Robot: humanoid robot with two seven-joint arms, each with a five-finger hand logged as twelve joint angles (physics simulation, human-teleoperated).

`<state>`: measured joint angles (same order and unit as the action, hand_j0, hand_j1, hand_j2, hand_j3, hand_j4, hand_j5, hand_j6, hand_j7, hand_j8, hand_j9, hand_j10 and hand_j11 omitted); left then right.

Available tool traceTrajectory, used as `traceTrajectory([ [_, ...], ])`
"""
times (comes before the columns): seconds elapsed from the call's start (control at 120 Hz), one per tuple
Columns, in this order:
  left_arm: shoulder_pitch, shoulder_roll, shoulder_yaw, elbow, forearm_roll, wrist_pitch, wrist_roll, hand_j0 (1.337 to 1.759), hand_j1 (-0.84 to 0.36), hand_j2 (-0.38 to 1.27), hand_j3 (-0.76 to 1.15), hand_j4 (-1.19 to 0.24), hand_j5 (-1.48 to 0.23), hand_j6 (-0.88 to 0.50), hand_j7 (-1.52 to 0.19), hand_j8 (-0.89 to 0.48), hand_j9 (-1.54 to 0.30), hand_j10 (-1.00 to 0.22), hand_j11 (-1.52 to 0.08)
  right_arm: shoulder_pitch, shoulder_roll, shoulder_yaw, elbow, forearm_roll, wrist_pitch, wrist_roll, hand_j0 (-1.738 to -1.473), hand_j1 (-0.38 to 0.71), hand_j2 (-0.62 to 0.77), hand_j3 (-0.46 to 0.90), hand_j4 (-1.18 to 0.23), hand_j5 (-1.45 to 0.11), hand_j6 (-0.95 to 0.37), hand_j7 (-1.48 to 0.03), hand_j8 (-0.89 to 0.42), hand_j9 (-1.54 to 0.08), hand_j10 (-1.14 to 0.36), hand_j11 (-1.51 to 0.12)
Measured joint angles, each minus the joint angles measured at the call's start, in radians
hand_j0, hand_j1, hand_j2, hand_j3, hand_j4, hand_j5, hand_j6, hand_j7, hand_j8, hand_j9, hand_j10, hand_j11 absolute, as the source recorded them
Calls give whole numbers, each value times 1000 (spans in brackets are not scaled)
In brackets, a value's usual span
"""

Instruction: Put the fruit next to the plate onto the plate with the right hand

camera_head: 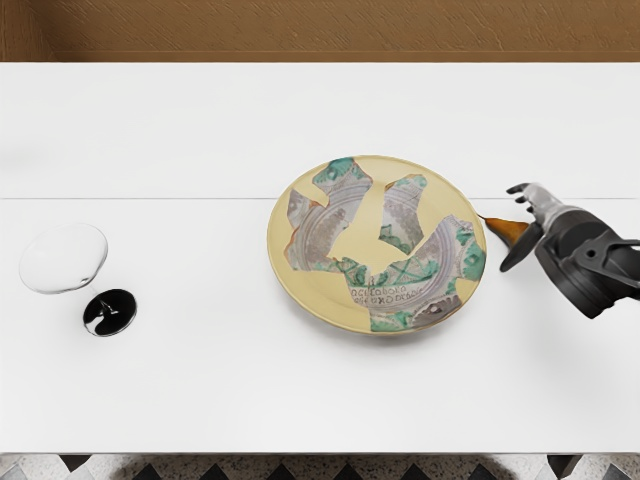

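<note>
A yellow plate [377, 243] with green and grey patches lies on the white table, right of centre. Just beyond its right rim lies a small orange-brown fruit [503, 228] with a pointed tip facing the plate. My right hand [525, 225] comes in from the right edge and sits over the fruit's right side, hiding part of it. Its dark fingers [521, 247] are at the fruit, one above and one below. Whether they press on it I cannot tell. The left arm does not show.
At the far left of the table stand a white rounded object [63, 257] and a small black disc [109, 311]. The table's front edge [320, 452] runs along the bottom; a brown wall lies behind.
</note>
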<state>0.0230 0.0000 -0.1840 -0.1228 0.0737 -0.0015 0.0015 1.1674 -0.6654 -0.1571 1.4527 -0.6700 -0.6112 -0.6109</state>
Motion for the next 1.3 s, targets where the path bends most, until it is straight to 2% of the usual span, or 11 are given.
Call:
traceTrajectory([
  [0.183,0,0,0,0,0,0,0,1658,325,4,0,-21,-27,-21,-27,-21,-27,-21,-27,-2,9,-4,-8,9,0,0,-1658,-114,-37,0,-199,-257,-201,-257,-200,-257,-199,-257],
  [0.533,0,0,0,0,0,0,0,1658,325,4,0,-21,-27,-21,-27,-21,-27,-21,-27,-4,8,-13,-36,23,0,0,-1658,74,-68,0,-355,-460,-356,-460,-356,-460,-355,-460],
  [0.817,0,0,0,0,0,0,0,1658,325,4,0,-21,-27,-21,-27,-21,-27,-21,-27,-13,13,-13,-53,34,0,0,-1658,137,-79,0,-407,-528,-408,-528,-408,-528,-402,-518],
  [0.908,0,0,0,0,0,0,0,1658,325,4,0,-21,-27,-21,-27,-21,-27,-21,-27,-16,16,-12,-54,33,0,0,-1658,146,-81,0,-421,-527,-415,-537,-366,-590,-326,-648],
  [1.025,0,0,0,0,0,0,0,1658,325,4,0,-21,-27,-21,-27,-21,-27,-21,-27,-17,17,-6,-55,39,-1,-1,-1658,154,-83,0,-426,-538,-421,-546,-372,-582,-317,-652],
  [1.2,0,0,0,0,0,0,0,1658,325,4,0,-21,-27,-21,-27,-21,-27,-21,-26,-17,18,-1,-54,58,-2,-1,-1658,220,-94,0,-493,-592,-447,-617,-270,-705,-221,-770],
  [1.242,0,0,0,0,0,0,0,1658,325,4,0,-21,-27,-21,-27,-21,-27,-21,-26,-17,18,-1,-54,63,-2,-1,-1658,245,-98,0,-517,-616,-456,-645,-231,-751,-267,-758],
  [1.258,0,0,0,0,0,0,0,1658,325,4,0,-21,-27,-21,-27,-21,-26,-21,-26,-17,18,0,-53,63,-1,0,-1658,256,-100,0,-528,-625,-462,-657,-228,-755,-231,-830],
  [1.3,0,0,0,0,0,0,0,1658,325,4,0,-21,-27,-21,-27,-21,-26,-21,-26,-17,18,0,-53,65,-1,0,-1657,274,-97,0,-553,-650,-464,-686,-213,-771,-211,-857],
])
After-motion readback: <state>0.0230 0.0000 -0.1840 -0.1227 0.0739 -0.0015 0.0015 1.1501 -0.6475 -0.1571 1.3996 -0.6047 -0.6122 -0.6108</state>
